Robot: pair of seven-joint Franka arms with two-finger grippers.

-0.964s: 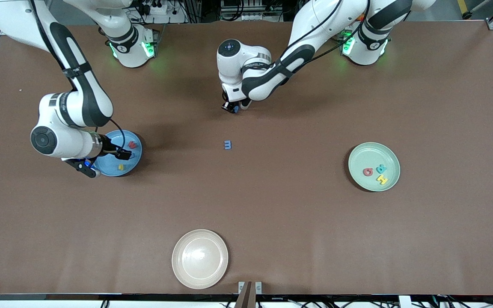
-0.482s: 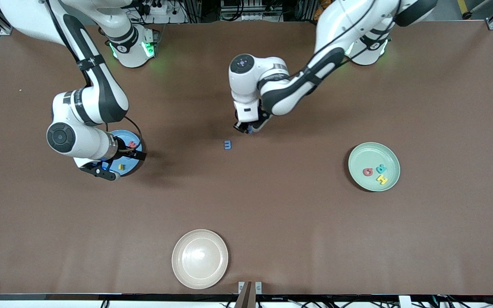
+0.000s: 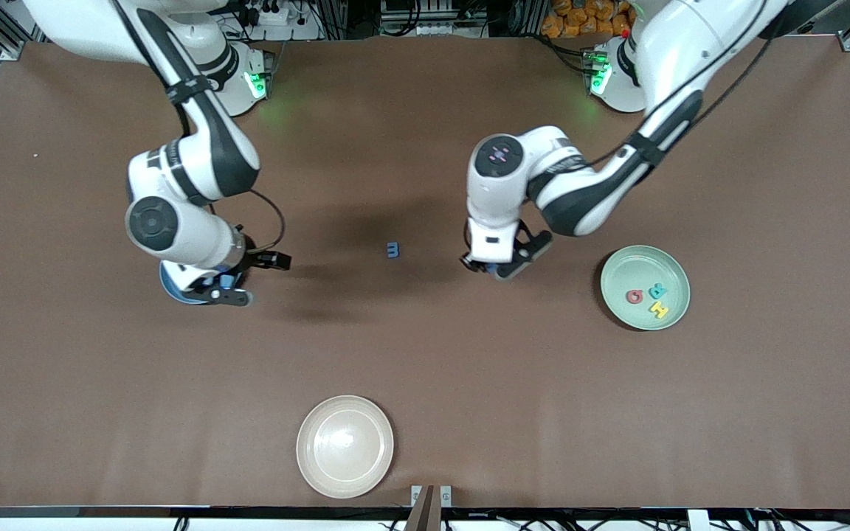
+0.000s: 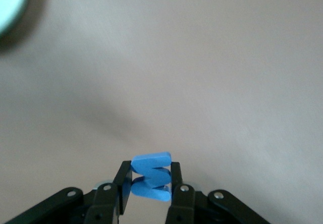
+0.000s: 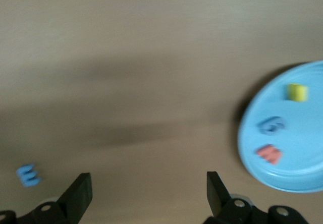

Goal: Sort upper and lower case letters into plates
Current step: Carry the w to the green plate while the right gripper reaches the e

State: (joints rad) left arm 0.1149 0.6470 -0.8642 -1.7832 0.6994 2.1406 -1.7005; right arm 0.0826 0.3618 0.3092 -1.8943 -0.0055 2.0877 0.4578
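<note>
My left gripper (image 3: 495, 267) is shut on a blue letter (image 4: 150, 176) and holds it over bare table between a loose blue letter (image 3: 393, 250) and the mint green plate (image 3: 620, 276). That plate holds a red (image 3: 634, 296), a teal (image 3: 658, 290) and a yellow letter (image 3: 659, 308). My right gripper (image 3: 244, 279) is open and empty over the edge of the blue plate (image 3: 169, 284), which my arm mostly hides. In the right wrist view the blue plate (image 5: 303, 148) holds a yellow (image 5: 298, 92), a blue (image 5: 271, 125) and a red letter (image 5: 269, 154).
A cream-white plate (image 3: 344, 446) stands empty near the table's edge nearest the front camera. The loose blue letter also shows in the right wrist view (image 5: 28, 175). A corner of the mint plate (image 4: 10, 2) shows in the left wrist view.
My left gripper has carried its blue letter from near the robots' side past the loose blue letter, toward the mint plate. My right gripper has moved off the blue plate's middle toward the table's middle.
</note>
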